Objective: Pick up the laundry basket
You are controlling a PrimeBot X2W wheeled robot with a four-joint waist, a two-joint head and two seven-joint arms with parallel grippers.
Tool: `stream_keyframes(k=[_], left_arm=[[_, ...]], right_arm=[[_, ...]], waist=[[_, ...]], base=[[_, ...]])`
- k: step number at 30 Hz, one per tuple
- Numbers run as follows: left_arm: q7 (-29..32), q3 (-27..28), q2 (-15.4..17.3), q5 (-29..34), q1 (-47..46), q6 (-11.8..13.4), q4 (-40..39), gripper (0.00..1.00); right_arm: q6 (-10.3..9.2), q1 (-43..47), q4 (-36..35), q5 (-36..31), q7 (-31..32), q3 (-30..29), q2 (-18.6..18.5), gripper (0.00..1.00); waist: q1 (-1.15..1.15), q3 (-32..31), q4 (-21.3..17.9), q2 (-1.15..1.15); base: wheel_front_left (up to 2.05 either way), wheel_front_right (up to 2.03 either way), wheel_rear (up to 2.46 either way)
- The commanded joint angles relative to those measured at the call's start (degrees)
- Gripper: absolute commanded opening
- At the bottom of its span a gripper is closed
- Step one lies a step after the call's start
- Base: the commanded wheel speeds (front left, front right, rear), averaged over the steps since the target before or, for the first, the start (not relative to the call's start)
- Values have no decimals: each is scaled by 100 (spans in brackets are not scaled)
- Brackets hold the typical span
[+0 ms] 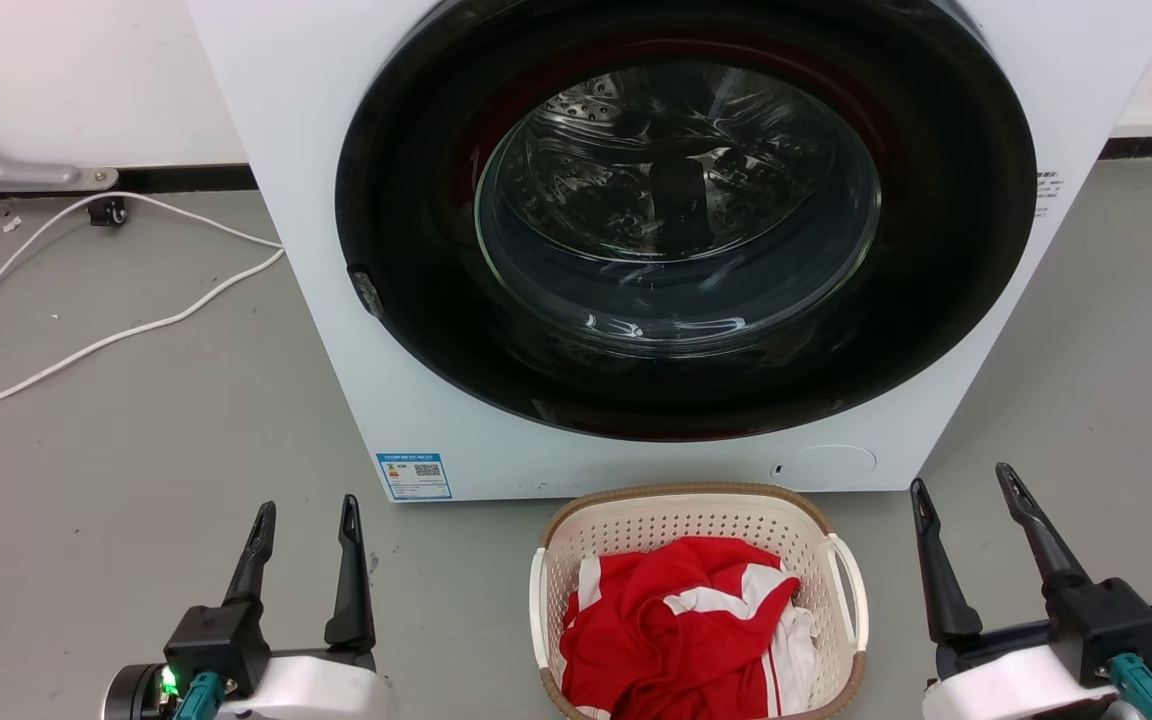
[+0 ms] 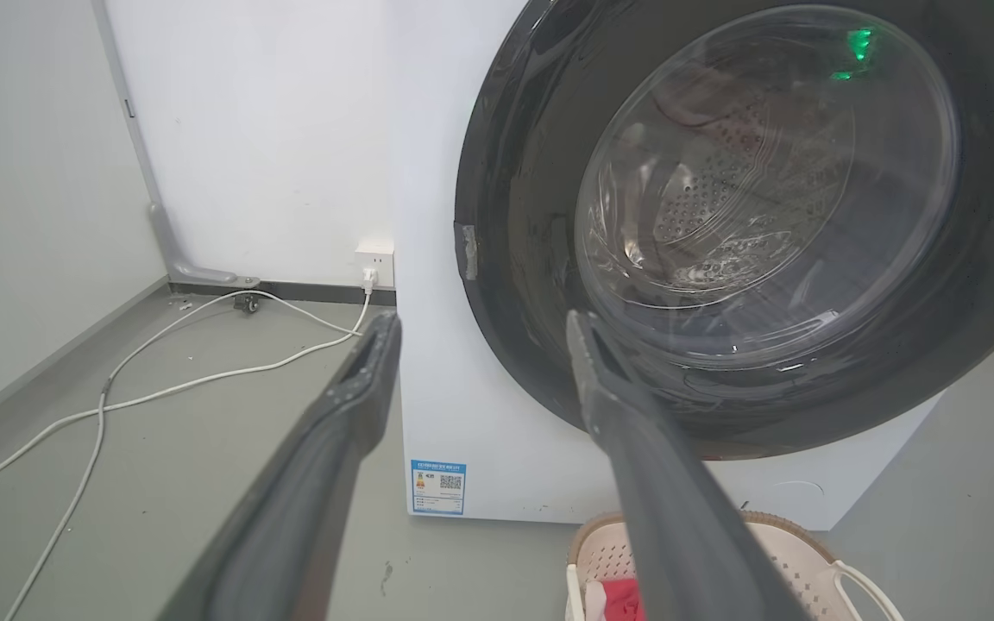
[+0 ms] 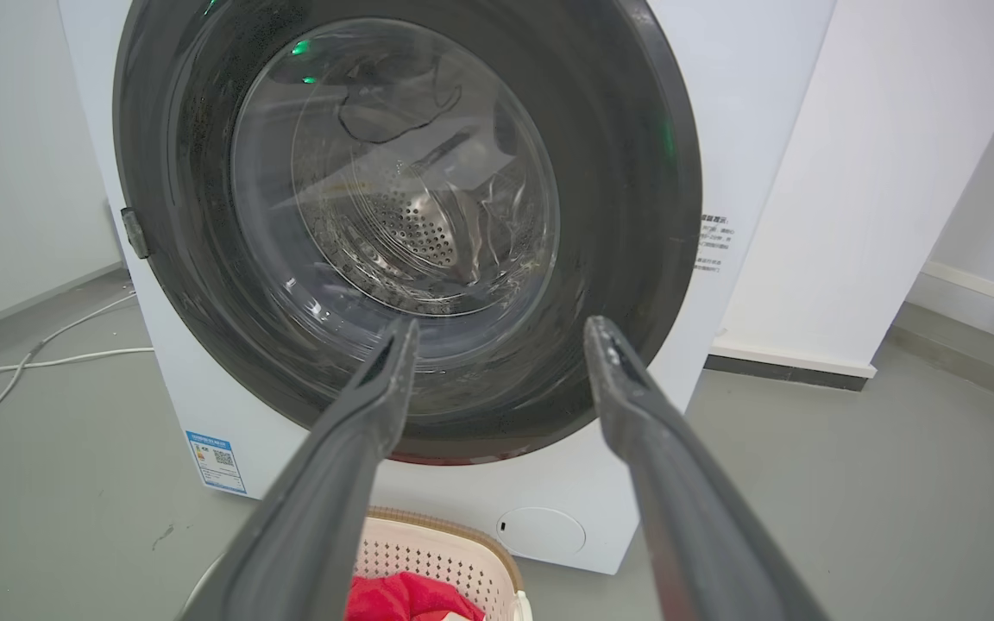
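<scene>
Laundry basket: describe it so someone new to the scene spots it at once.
Find the big white washing machine with the dark round door. On the grey floor right in front of its base sits the laundry basket. It is a small cream perforated tub with a brown woven-look rim, white loop handles and a red-and-white garment inside.

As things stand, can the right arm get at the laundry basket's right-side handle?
Probably yes: the open right pincer sits beside the laundry basket, and just floor lies between it and that white handle.
</scene>
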Motion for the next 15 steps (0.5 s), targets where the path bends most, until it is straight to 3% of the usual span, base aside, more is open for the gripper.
stream_keyframes(k=[1, 15], left_arm=[[-61, 6, 18, 120, 67, 30, -45, 100], [-83, 51, 17, 97, 93, -2, -41, 100]], right_arm=[[-2, 83, -55, -136, -41, 1, -16, 100], [-2, 92, -21, -50, -62, -34, -15, 100]], waist=[[0, -1, 4, 0], [0, -17, 27, 0]], base=[[0, 0, 0], [0, 0, 0]])
